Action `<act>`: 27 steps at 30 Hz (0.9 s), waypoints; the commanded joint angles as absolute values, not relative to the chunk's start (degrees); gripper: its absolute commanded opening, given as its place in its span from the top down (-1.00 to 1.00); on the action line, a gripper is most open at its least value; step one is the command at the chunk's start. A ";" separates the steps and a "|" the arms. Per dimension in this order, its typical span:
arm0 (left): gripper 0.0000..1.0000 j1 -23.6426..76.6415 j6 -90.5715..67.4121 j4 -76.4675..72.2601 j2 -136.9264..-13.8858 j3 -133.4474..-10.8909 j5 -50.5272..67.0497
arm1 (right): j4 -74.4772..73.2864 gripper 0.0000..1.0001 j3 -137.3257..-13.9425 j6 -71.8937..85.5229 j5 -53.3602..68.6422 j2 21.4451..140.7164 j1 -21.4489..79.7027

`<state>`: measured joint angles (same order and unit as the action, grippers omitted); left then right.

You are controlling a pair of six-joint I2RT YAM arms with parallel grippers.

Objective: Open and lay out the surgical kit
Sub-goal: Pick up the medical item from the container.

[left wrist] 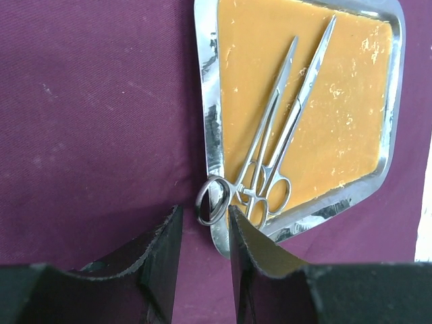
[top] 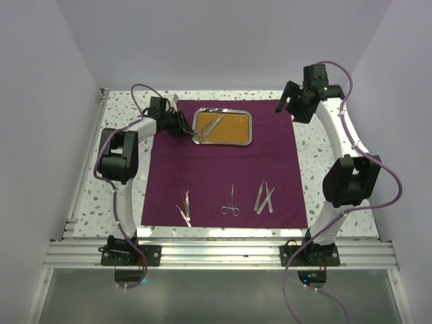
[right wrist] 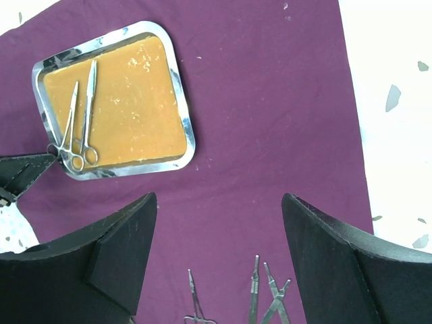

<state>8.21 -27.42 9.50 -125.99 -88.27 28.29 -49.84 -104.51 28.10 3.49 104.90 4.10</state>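
The dark purple cloth (top: 223, 169) lies spread flat. The steel tray (top: 248, 128) with its orange-brown liner sits at the cloth's far edge and holds two ring-handled forceps (left wrist: 280, 128). One finger ring (left wrist: 212, 200) sticks up over the tray's near left rim (left wrist: 210, 135). My left gripper (left wrist: 204, 212) is low at that corner, its jaws a narrow gap apart, with the ring just at the fingertips and not pinched. My right gripper (right wrist: 219, 199) is wide open and empty, high over the cloth's far right part (top: 289, 108).
Laid out on the cloth's near part are tweezers (top: 183, 207), ring-handled scissors or forceps (top: 231, 204) and a pair of thin tools (top: 264, 197). The speckled table top (top: 317, 162) shows around the cloth. White walls stand on three sides.
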 commanded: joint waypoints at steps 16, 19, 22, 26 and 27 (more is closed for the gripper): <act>0.81 7.29 -29.70 4.66 -129.90 -90.61 32.08 | -51.77 -0.57 -106.00 25.93 2.20 103.88 3.96; 0.98 7.12 -29.88 5.01 -129.90 -91.23 31.91 | -52.03 -0.57 -106.43 25.75 2.28 104.15 3.96; 1.00 6.94 -29.80 5.36 -129.38 -91.67 31.64 | -52.03 -0.57 -106.61 25.75 2.55 104.33 4.04; 1.00 6.59 -29.45 6.32 -128.06 -92.28 30.68 | -52.03 -0.57 -106.61 25.75 2.81 104.50 4.04; 1.00 6.59 -29.27 6.68 -127.88 -92.55 30.50 | -51.94 -0.57 -106.61 25.75 2.90 104.50 3.96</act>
